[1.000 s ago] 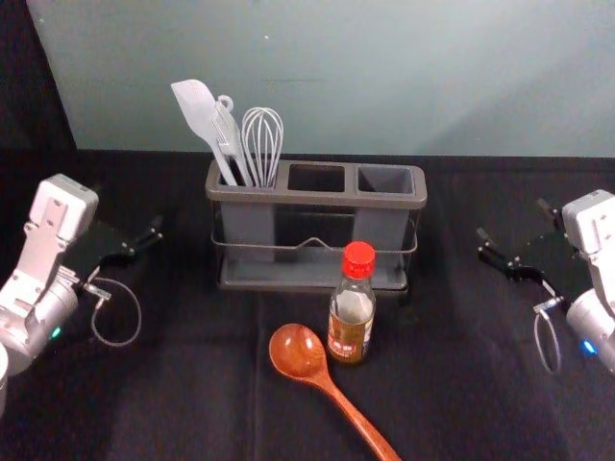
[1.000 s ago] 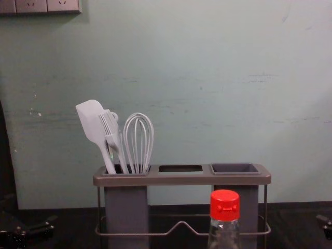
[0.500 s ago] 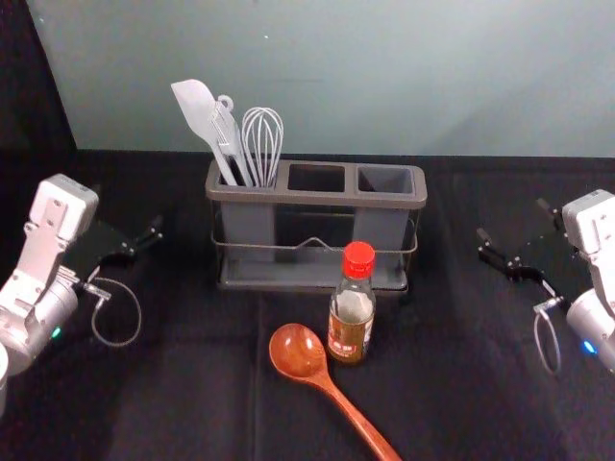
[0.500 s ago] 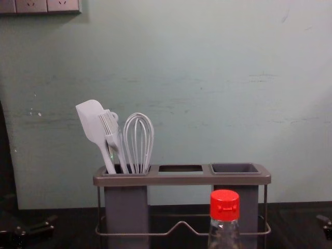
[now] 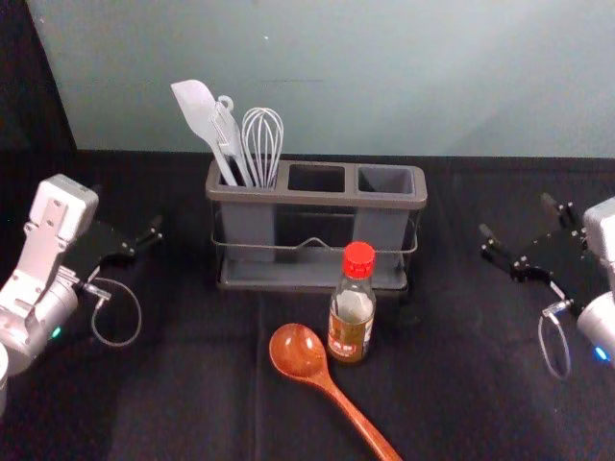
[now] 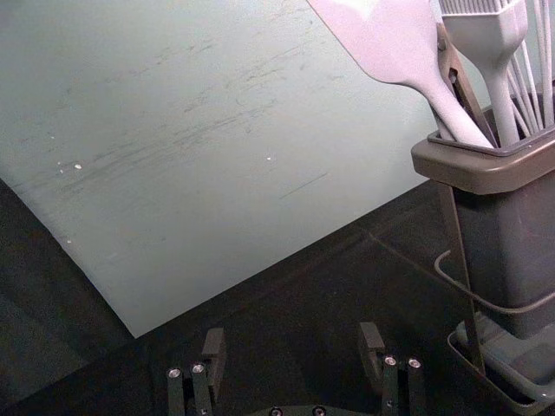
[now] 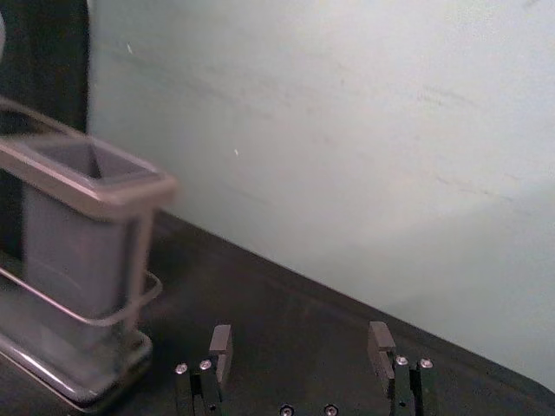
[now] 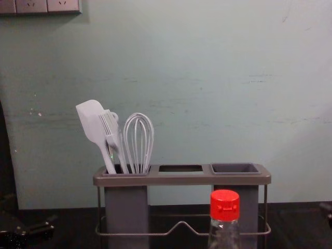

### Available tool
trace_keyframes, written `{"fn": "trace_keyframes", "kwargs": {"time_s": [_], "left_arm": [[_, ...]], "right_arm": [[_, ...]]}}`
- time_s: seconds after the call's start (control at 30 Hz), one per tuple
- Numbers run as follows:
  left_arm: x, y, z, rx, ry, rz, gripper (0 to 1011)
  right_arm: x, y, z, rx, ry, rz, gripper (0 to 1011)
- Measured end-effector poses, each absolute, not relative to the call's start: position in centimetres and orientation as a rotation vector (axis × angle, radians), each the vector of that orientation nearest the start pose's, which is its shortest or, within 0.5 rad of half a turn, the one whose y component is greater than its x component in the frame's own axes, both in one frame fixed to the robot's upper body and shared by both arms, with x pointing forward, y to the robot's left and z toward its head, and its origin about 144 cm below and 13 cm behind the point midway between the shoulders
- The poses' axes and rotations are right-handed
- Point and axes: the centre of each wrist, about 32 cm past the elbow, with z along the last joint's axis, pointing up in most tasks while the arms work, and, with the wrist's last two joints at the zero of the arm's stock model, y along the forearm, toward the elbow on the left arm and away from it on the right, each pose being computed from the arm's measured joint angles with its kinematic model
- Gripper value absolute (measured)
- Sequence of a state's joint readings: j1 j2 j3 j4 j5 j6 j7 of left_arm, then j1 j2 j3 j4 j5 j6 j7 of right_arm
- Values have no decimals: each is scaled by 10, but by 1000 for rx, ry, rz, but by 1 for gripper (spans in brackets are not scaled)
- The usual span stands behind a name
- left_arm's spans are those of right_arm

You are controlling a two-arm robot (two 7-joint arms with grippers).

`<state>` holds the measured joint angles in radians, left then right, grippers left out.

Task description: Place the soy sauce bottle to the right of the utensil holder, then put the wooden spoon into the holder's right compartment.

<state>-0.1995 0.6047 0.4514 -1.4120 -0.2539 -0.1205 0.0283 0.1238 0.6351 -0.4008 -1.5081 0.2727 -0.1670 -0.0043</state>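
My right claw [image 5: 516, 215] hovers over the black cloth [image 5: 500, 384], its two fingers spread wide apart. To its left and nearer my body stands the soy sauce bottle [image 5: 352, 322], upright with its red cap [image 5: 358, 259] on, in front of the utensil holder [image 5: 317, 198]. Farther left from that claw, just beside the bottle, is the bowl of the wooden spoon [image 5: 299, 353]; its handle slants back toward me. The holder sits between my two claws, with a white spatula [image 5: 196, 108] and a whisk [image 5: 262, 144] in its left compartment. My left claw [image 5: 127, 209] idles on the holder's far side, fingers parted too.
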Motion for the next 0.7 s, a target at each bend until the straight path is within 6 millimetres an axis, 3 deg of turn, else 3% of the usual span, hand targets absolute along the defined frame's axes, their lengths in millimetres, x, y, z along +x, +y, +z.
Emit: {"fn": "trace_keyframes", "kwargs": {"time_s": [0.43,0.7], "left_arm": [[489,310,1140,304,-285,1248,1005],[489,310,1140,304,-285,1248,1005]], "right_arm": [[431,-330,1172,-96,-208,-1081,1002],[420,-345,1173,-28,-107,-922,1002]]}}
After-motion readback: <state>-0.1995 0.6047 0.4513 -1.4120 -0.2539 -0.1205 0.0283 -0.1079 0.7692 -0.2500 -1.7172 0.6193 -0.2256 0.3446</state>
